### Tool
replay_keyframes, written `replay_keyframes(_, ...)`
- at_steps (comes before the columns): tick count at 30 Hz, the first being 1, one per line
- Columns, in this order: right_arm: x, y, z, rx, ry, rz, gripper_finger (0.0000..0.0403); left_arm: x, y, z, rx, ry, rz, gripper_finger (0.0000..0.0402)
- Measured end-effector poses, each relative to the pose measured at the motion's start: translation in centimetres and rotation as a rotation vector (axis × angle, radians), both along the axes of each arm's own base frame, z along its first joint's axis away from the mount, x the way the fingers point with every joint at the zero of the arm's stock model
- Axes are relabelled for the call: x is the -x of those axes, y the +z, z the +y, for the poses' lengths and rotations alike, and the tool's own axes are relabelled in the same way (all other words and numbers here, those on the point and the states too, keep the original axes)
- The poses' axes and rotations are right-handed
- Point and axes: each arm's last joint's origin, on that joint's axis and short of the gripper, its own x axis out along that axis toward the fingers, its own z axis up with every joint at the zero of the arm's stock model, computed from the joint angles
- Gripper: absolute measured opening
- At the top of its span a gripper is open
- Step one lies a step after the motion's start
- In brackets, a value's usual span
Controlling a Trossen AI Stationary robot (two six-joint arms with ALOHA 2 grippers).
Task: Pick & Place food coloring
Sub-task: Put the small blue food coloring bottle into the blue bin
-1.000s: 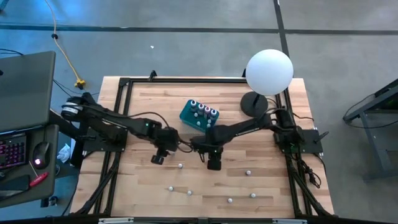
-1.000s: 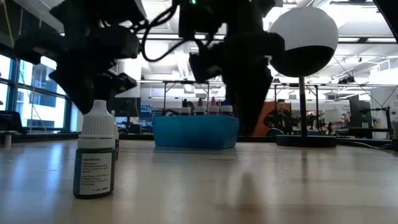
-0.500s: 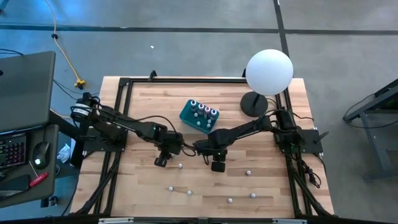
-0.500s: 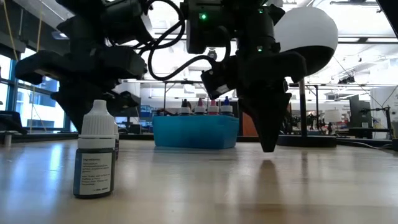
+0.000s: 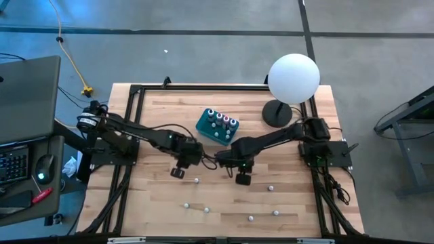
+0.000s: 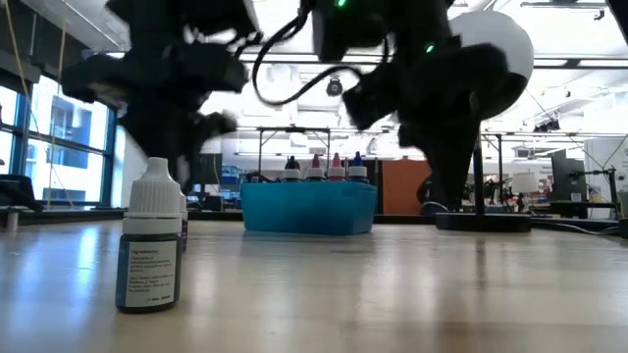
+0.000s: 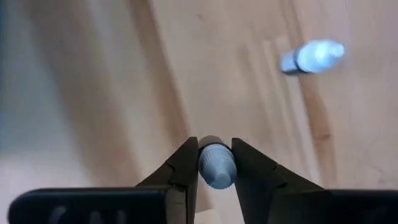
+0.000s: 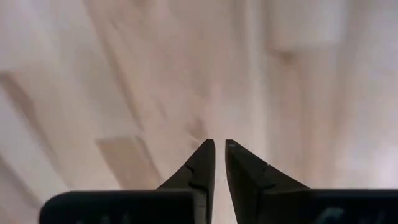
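Observation:
My left gripper (image 5: 178,173) is over the table's middle left, shut on one tiny food coloring bottle (image 7: 216,163) with a white cap. My right gripper (image 5: 242,179) hangs over the table's middle, shut and empty, its fingers (image 8: 219,163) above bare wood. Several loose bottles stand on the near half of the table, among them one (image 5: 196,180) between the two grippers, which also shows in the left wrist view (image 7: 311,57). One dark bottle (image 6: 149,253) stands upright close to the low camera. My left gripper pinches the bottle's white cap (image 7: 217,171) between its two fingers, coming from above and pointing down. The cap end points up toward the wrist and the dark body (image 7: 210,142) points down. Whether its base is on the table, I cannot tell.
A teal square box (image 5: 217,127) holding several bottles stands at the middle far side, also in the low view (image 6: 308,206). A white globe lamp (image 5: 293,78) on a black base (image 5: 277,113) stands at the far right. More loose bottles (image 5: 270,188) (image 5: 207,209) (image 5: 250,218) stand near the front.
My right gripper has gone toward the table's right edge, dipping close to the wood and then rising again. My left gripper has shifted a little toward the right edge.

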Motion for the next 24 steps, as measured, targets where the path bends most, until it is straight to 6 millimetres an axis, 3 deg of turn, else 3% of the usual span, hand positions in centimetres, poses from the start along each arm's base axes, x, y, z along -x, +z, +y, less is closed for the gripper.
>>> replay_keyframes(5,2.5,4.7,-0.4,0.184,0.010,-0.048,0.0017,-1.5,3.7,1.1,-0.092,-0.001,-0.053,0.0079)
replay_keyframes(12,5.9,11.1,-1.5,0.331,-0.068,-0.261,0.0012,-2.4,7.4,5.6,-0.130,0.062,-0.089,0.0080)
replay_keyframes(17,7.7,12.8,-2.3,0.387,-0.150,-0.266,0.0012,-2.3,7.7,9.5,-0.167,0.108,-0.106,0.0080)
replay_keyframes(24,8.9,13.4,-2.6,0.508,-0.302,-0.265,0.0012,-1.9,8.1,14.1,-0.103,0.150,-0.207,0.0081)
